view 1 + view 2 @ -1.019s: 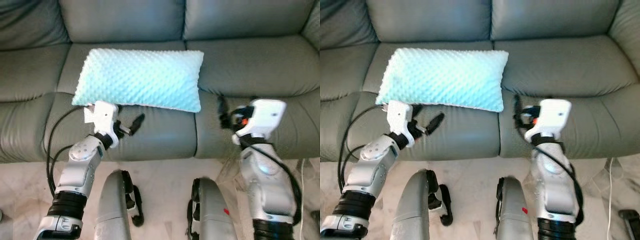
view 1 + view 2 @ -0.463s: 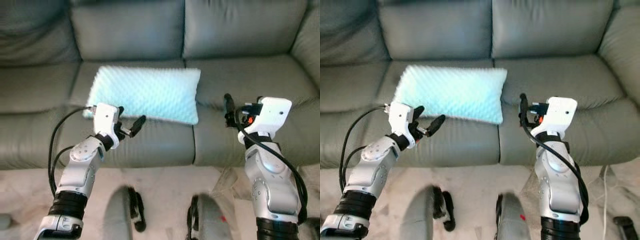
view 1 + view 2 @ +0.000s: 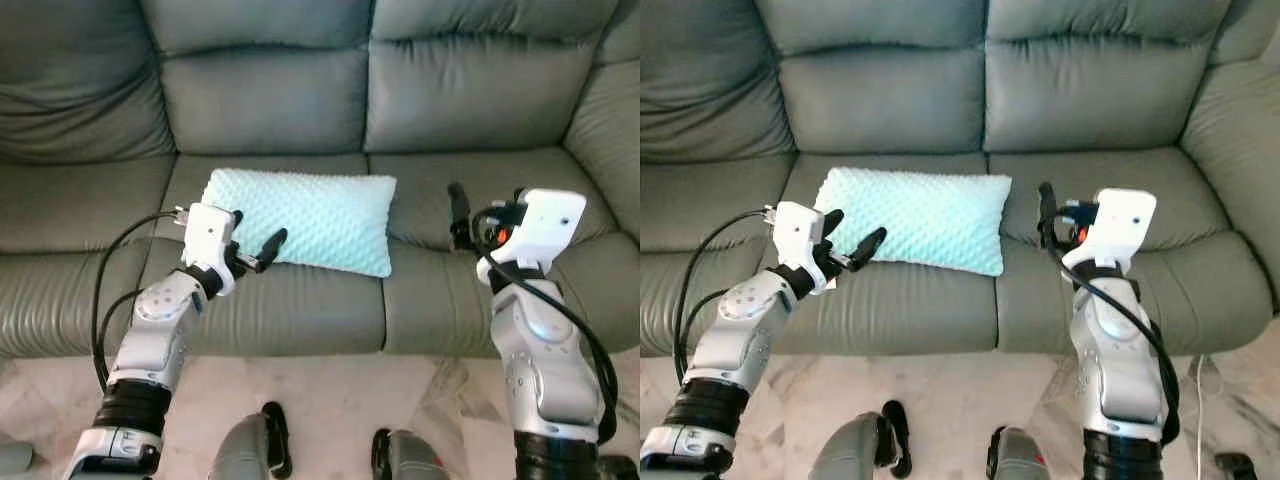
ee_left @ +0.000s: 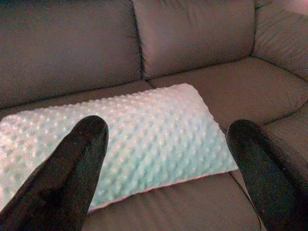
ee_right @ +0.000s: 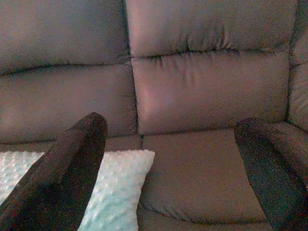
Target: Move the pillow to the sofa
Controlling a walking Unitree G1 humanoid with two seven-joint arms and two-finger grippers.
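Note:
A light blue dotted pillow (image 3: 305, 218) lies flat on the middle seat of the grey leather sofa (image 3: 270, 100), its long side along the seat. My left gripper (image 3: 256, 233) hovers open just in front of the pillow's front left corner, apart from it. In the left wrist view the pillow (image 4: 154, 125) lies beyond the spread black fingers (image 4: 82, 163). My right gripper (image 3: 462, 215) is raised over the right seat cushion, a little right of the pillow, open and holding nothing. In the right wrist view its fingers (image 5: 72, 163) frame the sofa back and the pillow's corner (image 5: 120, 187).
Pale marble floor (image 3: 330, 400) runs along the sofa's front. My own feet (image 3: 272, 455) show at the bottom edge. A black cable (image 3: 110, 300) loops off my left arm. The sofa's right armrest (image 3: 612, 110) rises at the far right.
The whole view has shifted, so more of the sofa back shows and the pillow looks smaller and farther. The pillow stays on the seat. Both grippers stay open, clear of it.

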